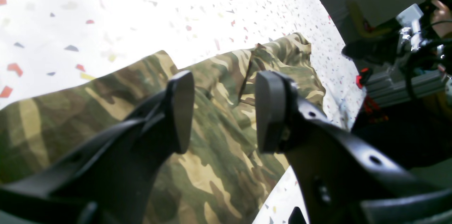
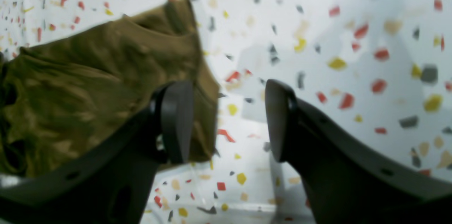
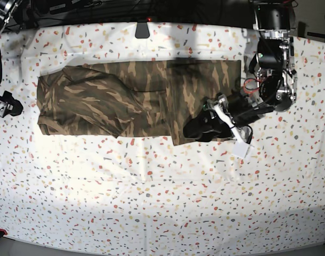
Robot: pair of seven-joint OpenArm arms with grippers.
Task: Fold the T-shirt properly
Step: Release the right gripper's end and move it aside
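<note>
The T-shirt [image 3: 136,98] lies spread across the upper middle of the white speckled cloth [image 3: 162,202], its long axis running nine to three o'clock in the base view.

Left gripper [image 1: 224,111]: jaws stand partly open with nothing between them, hovering over the camouflage fabric. In the base view the arm's dark body hides the shirt's edge at about four o'clock.

Right gripper [image 2: 229,120]: jaws parted and empty above bare speckled cloth, the shirt's edge at its nine o'clock. That view is blurred; the print reads only as olive-brown. In the base view this arm is cut off at the left border but its dark fingers can be seen.
</note>
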